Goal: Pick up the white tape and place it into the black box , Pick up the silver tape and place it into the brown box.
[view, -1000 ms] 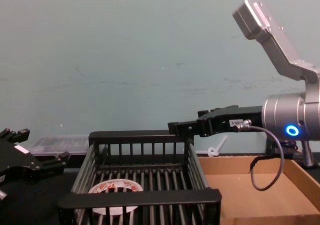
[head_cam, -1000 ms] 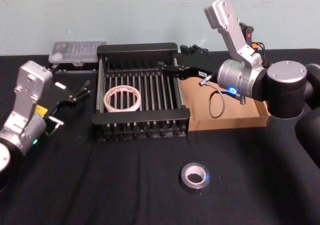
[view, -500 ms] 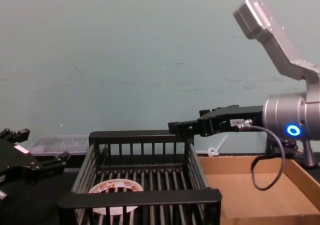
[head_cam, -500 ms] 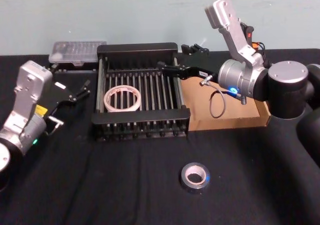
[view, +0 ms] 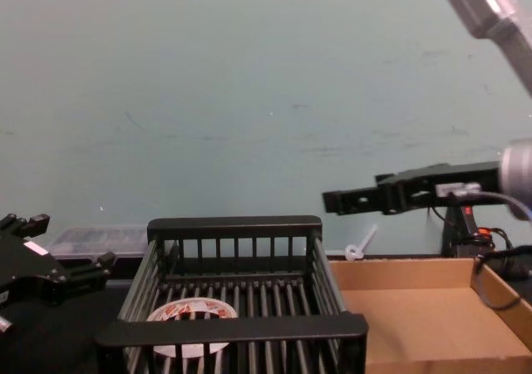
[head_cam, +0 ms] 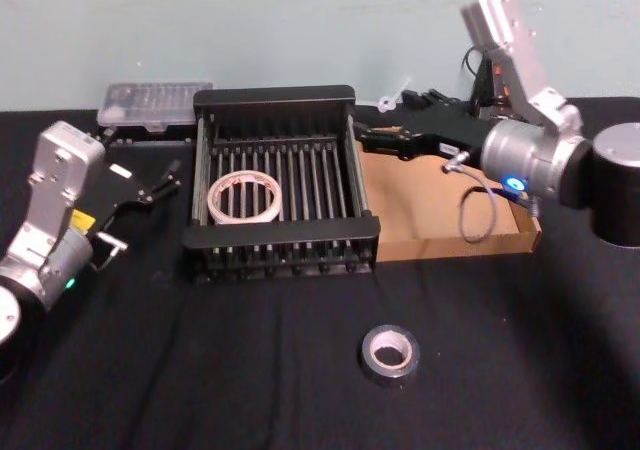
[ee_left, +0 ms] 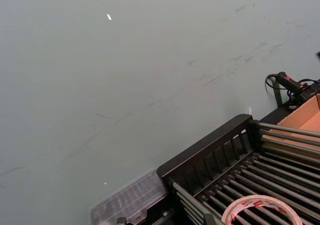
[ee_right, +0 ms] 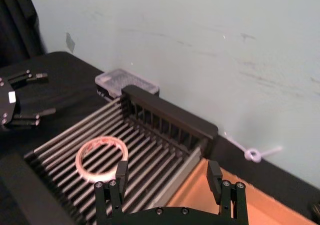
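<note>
Two boxes sit side by side in the upper middle of the head view, the black box [head_cam: 280, 170] touching the left wall of the brown box [head_cam: 440, 220], and a broad stretch of bare black desk [head_cam: 200, 370] runs below them to the lower edge. The white tape [head_cam: 244, 197] lies flat on the slats in the crate's left half, a wide ring with red print on its face. The silver tape [head_cam: 389, 354] rests flat alone on the open desk at lower centre, dull grey with a pale core, well apart from both boxes. The right hand [head_cam: 368, 136], fingers spread wide and holding nothing, hangs above the crate's right rim and the cardboard's back left corner; a second ago it reached over the crate's slats and has since pulled back to the right. The left hand [head_cam: 165, 178] sits parked at the left edge, just beside the crate, its fingers apart and empty
</note>
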Tool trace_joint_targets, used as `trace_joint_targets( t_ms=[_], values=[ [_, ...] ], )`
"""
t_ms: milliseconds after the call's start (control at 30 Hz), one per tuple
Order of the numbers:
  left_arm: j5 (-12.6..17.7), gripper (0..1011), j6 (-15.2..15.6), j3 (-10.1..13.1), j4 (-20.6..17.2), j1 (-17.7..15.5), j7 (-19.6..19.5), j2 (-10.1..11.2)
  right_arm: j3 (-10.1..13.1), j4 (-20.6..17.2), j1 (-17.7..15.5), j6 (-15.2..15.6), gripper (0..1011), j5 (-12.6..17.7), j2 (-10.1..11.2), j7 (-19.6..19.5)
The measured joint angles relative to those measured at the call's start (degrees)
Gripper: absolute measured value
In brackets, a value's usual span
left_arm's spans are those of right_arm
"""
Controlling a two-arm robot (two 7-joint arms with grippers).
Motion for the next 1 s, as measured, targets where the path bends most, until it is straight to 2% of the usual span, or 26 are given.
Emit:
trace_joint_targets(
  t_ms=[133,200,233,400,433,633,767,1000],
  values=[
    [0.00,1001,0.00,0.00,0.00,0.00,0.00,0.00,1.07,-3.82,-1.86,3.47,1002,1.36,2.34,-0.15],
    [0.00,1001,0.00,0.00,0.00,0.00,0.00,0.00,1.79,-6.91,-3.64,5.57,1002,2.32,4.46,-0.19],
    [0.00,1001,0.00,0.00,0.00,0.00,0.00,0.00,1.79,-6.91,-3.64,5.57,1002,2.32,4.46,-0.19],
    [0.00,1001,0.00,0.00,0.00,0.00,0.00,0.00,2.62,-13.27,-7.87,8.82,1002,4.14,9.19,0.16],
    [0.00,1001,0.00,0.00,0.00,0.00,0.00,0.00,2.62,-13.27,-7.87,8.82,1002,4.14,9.19,0.16],
    [0.00,1002,0.00,0.00,0.00,0.00,0.00,0.00,2.67,-18.85,-12.03,10.45,1002,5.60,14.12,1.50],
    [0.00,1001,0.00,0.00,0.00,0.00,0.00,0.00,2.66,-20.98,-13.82,11.01,1002,6.45,16.22,1.98],
    [0.00,1001,0.00,0.00,0.00,0.00,0.00,0.00,1.46,-22.92,-15.63,11.57,1002,7.37,18.49,2.59]
  ],
)
